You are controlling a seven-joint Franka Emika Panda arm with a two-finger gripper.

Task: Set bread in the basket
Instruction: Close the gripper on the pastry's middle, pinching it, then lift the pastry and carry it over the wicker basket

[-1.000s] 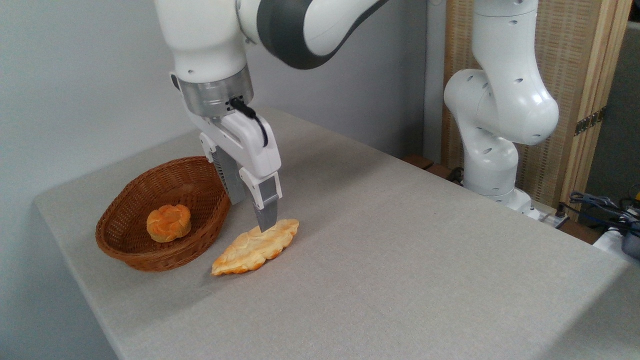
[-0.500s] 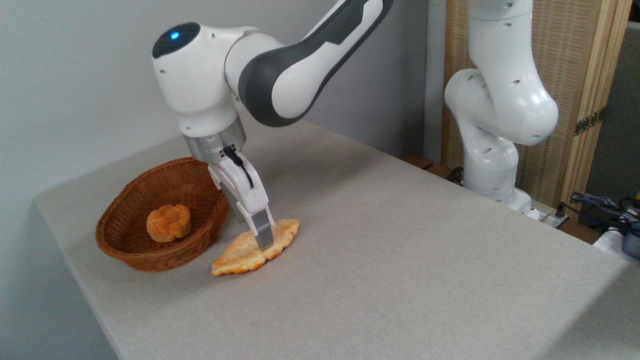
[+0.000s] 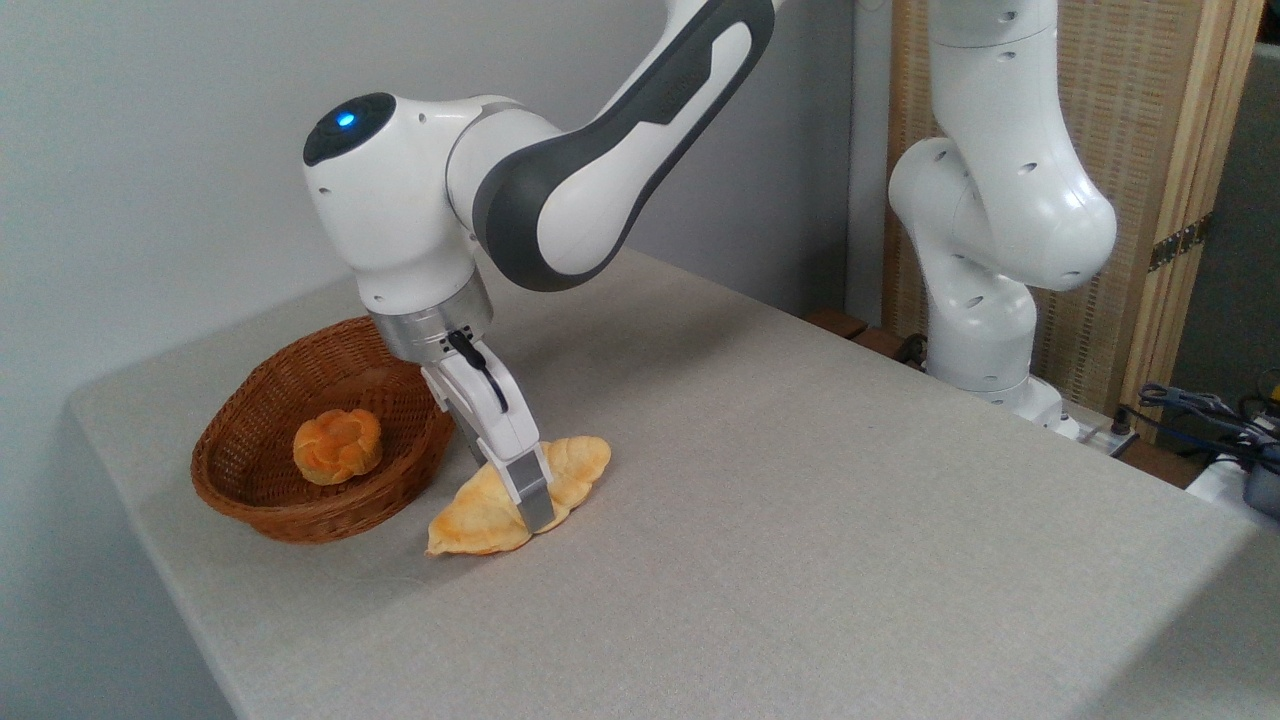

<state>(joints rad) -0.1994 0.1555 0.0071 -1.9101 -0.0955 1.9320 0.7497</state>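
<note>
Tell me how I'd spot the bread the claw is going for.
Find the brown wicker basket at the table's left end. Just right of it, on the cloth, lies the bread under the claw: long, flat and pale golden, unlike the small round orange bun inside the basket.

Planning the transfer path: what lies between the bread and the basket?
Only a narrow strip of bare table, per the fixed camera. The bread sits beside the basket, and the gripper straddles the bread's middle.
</note>
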